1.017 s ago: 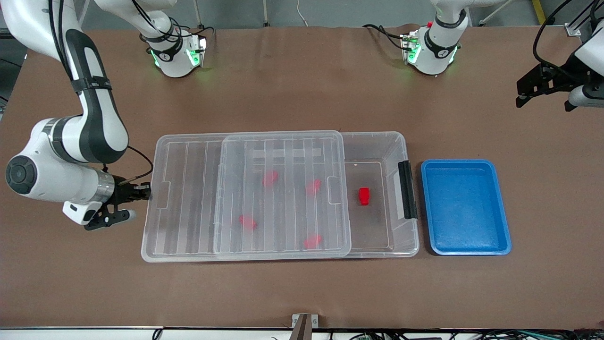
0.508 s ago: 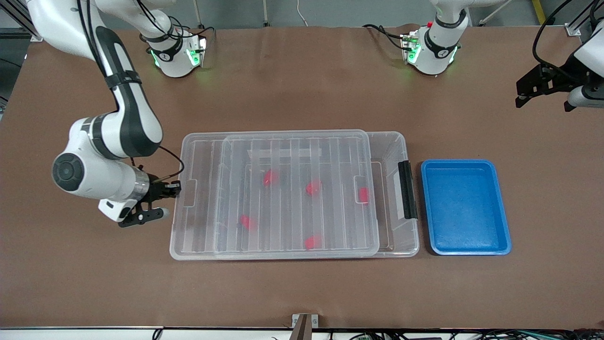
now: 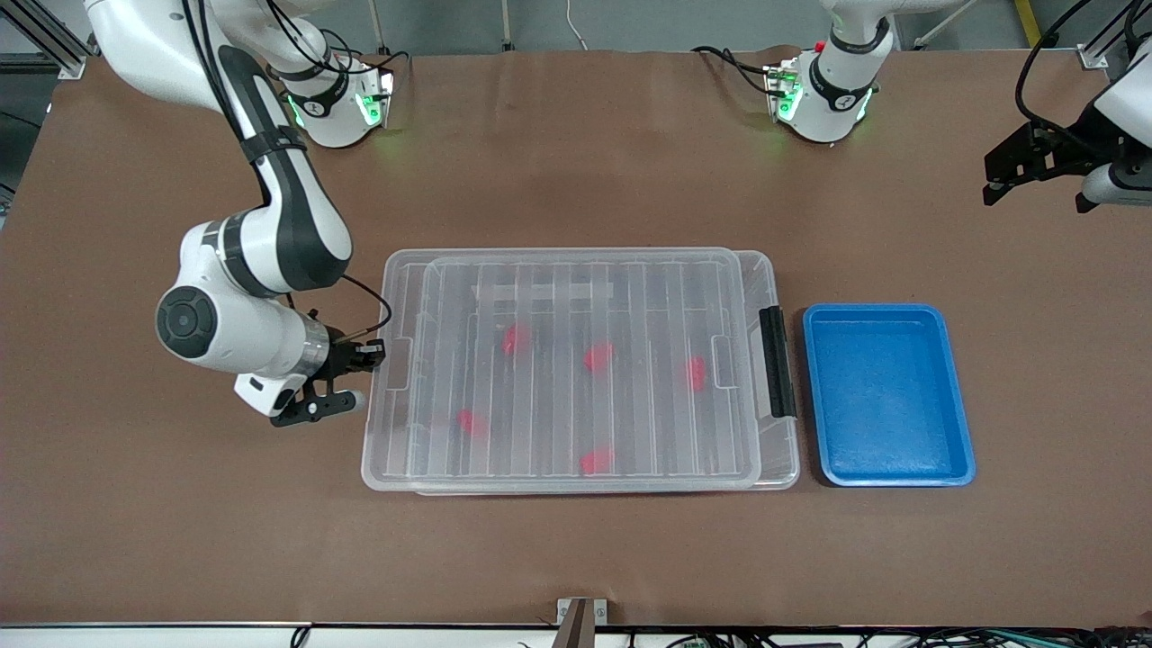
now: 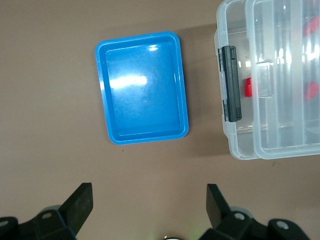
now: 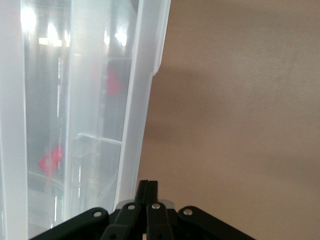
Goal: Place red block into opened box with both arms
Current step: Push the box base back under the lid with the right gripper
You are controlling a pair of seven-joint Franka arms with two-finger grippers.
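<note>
Blue rectangular tray (image 3: pixel 888 395) on the brown table (image 3: pixel 576 558), toward the left arm's end.

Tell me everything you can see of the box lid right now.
The lid is translucent ribbed plastic with a rim and small tabs at its short ends. It lies flat on the box, covering nearly all of it; only a strip by the black latch bar is uncovered, and it overhangs toward the right arm's end. Five red blocks show blurred beneath it. The shut right pincer is against its short edge.
</note>
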